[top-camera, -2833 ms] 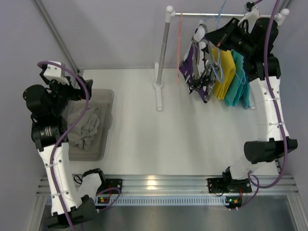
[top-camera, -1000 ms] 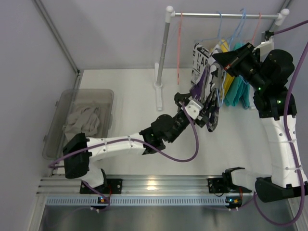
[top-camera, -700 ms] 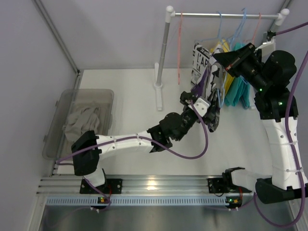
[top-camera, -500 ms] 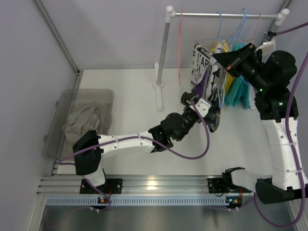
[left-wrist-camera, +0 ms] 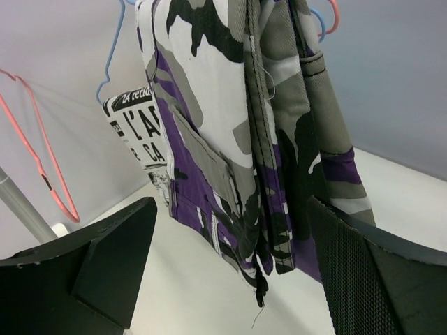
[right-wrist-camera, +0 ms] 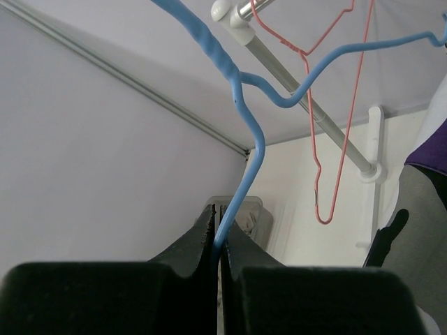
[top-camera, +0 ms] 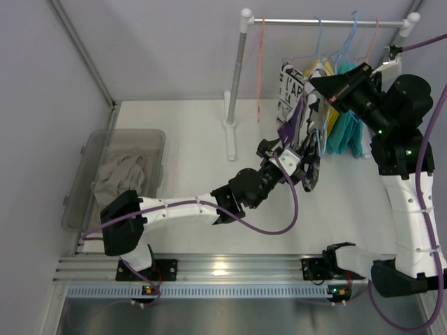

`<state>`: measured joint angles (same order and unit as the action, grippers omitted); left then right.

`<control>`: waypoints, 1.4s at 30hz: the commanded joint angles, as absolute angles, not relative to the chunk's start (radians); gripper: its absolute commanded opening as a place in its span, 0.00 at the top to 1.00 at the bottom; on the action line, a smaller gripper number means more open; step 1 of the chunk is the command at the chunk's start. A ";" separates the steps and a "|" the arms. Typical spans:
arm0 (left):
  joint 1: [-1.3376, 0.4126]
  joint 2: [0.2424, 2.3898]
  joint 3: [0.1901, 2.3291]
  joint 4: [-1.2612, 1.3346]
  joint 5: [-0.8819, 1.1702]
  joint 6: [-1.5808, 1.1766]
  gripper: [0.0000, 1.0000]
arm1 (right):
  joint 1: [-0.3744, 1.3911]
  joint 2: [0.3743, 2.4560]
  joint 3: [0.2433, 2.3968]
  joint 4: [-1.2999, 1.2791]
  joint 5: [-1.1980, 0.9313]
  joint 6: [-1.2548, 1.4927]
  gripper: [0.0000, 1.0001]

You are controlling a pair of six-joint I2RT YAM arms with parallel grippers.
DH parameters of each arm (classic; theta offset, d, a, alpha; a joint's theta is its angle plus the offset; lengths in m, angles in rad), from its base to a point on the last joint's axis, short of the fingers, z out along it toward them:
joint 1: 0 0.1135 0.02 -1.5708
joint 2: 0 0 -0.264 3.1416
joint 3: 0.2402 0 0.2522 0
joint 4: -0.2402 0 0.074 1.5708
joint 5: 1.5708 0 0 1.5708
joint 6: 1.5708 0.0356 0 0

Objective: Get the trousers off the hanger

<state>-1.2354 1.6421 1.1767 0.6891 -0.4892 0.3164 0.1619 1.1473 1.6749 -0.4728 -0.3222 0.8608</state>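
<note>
Right jaws fully shut, pinching the wire of the blue hanger [right-wrist-camera: 242, 183], seen clearly in the right wrist view. Trousers [top-camera: 303, 134], purple/white/grey camo, hang folded over that hanger at the far right of the tabletop [top-camera: 188, 139], just in front of the rail [top-camera: 321, 21] and beside teal clothes [top-camera: 347, 132] on their right. Left arm [top-camera: 181, 208] stretched across from the near left. Left jaws wide open at the trousers' lower end. In the left wrist view the fabric [left-wrist-camera: 230, 139] hangs down in the gap between the two fingers [left-wrist-camera: 115, 258], with no contact visible, nothing gripped. Empty pink hanger [top-camera: 259, 70] hangs at the rail's left end. Bin [top-camera: 85, 171] with grey cloth at the left edge
</note>
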 commanded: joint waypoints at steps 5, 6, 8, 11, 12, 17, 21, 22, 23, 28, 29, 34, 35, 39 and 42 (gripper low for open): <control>-1.221 1.637 1.221 0.765 -0.472 0.311 0.08 | 0.181 1.074 1.710 -0.201 -0.341 0.870 1.00; -1.216 1.652 1.229 0.764 -0.472 0.307 0.09 | 0.183 1.071 1.700 -0.201 -0.339 0.870 1.00; -1.201 1.669 1.261 0.744 -0.471 0.285 0.10 | 0.181 1.058 1.690 -0.201 -0.339 0.871 1.00; -1.178 1.707 1.310 0.715 -0.474 0.261 0.11 | 0.181 1.049 1.681 -0.201 -0.344 0.874 1.00; -1.172 1.727 1.324 0.707 -0.472 0.253 0.11 | 0.181 1.046 1.681 -0.201 -0.345 0.874 1.00; -1.149 1.753 1.368 0.698 -0.440 0.226 0.13 | 0.181 1.037 1.681 -0.199 -0.345 0.868 1.00; -1.154 1.735 1.347 0.698 -0.410 0.210 0.12 | 0.181 1.040 1.683 -0.199 -0.333 0.856 1.00; -1.160 1.727 1.326 0.699 -0.411 0.209 0.12 | 0.181 1.043 1.686 -0.201 -0.324 0.848 1.00; -1.164 1.717 1.313 0.701 -0.414 0.209 0.11 | 0.181 1.045 1.687 -0.202 -0.321 0.845 1.00; -1.206 1.640 1.232 0.666 -0.422 0.192 0.09 | 0.183 1.058 1.706 -0.195 -0.299 0.838 1.00; -1.209 1.632 1.232 0.643 -0.423 0.178 0.09 | 0.181 1.061 1.710 -0.199 -0.298 0.841 1.00; -1.224 1.631 1.233 0.629 -0.437 0.167 0.09 | 0.181 1.062 1.712 -0.202 -0.302 0.844 1.00; -1.224 1.637 1.242 0.629 -0.449 0.169 0.09 | 0.181 1.062 1.710 -0.204 -0.305 0.844 1.00; -1.220 1.667 1.298 0.609 -0.472 0.167 0.09 | 0.181 1.054 1.703 -0.215 -0.310 0.836 1.00; -1.215 1.684 1.313 0.611 -0.479 0.170 0.09 | 0.181 1.049 1.697 -0.216 -0.316 0.841 1.00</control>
